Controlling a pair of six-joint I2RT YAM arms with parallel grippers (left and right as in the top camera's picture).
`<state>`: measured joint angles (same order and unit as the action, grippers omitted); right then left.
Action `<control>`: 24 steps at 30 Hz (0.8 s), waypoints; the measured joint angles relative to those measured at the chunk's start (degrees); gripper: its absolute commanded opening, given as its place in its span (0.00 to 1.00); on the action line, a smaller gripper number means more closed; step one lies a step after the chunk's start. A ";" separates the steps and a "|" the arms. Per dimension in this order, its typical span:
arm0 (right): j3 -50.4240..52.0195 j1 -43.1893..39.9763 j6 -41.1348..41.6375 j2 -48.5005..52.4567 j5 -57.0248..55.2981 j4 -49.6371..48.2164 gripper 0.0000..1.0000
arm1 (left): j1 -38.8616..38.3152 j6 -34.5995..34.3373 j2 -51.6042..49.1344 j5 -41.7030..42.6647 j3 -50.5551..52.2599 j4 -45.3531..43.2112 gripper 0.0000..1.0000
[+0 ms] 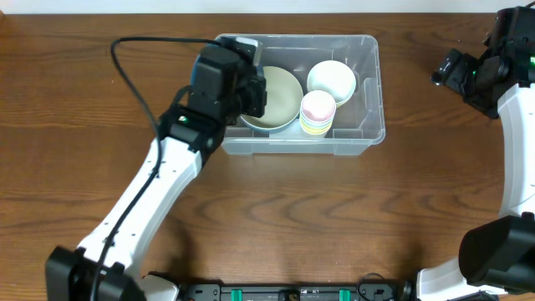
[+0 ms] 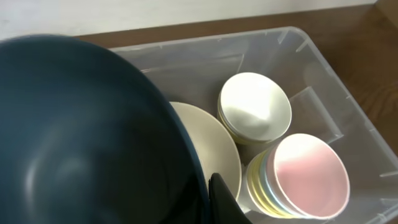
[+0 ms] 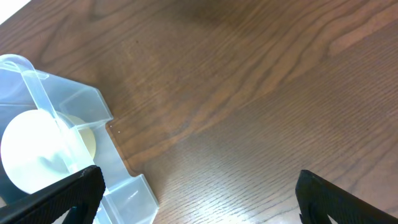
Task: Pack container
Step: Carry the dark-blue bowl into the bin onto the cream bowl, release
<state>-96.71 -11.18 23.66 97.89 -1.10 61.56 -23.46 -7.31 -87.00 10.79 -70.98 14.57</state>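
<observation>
My left gripper (image 1: 253, 87) clamps a dark blue round bowl (image 2: 81, 137) above the clear rectangular plastic container (image 1: 373, 92). My right gripper (image 3: 199, 202) stands with its fingers apart.

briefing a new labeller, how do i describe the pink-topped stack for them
Find the clear container on the wooden table. Near its front wall stands a stack of small bowls. Only it is pink-topped; the cream bowl and white bowls beside it are plain.

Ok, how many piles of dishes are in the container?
3: a cream bowl at left, a white stack far right, a pink-topped stack near right. The left fingers hold a dark bowl; more may hide beneath.
</observation>
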 measured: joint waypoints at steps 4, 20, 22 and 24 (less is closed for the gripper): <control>0.00 0.00 0.00 0.00 0.02 -0.02 0.99 | -1.66 0.09 -1.81 0.00 0.00 -2.27 0.06; 0.00 0.00 0.00 0.00 0.02 -0.02 0.99 | -8.48 3.06 -2.78 -2.23 0.02 -2.73 0.26; 0.00 0.00 0.00 0.00 0.02 0.00 0.99 | -8.48 3.23 -3.54 -2.67 0.02 -2.78 0.33; 0.00 0.00 0.00 0.00 0.02 -0.02 0.99 | -8.46 3.32 -4.24 -3.56 0.02 -2.82 0.37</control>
<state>-96.71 -11.18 23.66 97.89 -1.08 61.54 -31.92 -3.99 -91.24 7.22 -70.96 11.75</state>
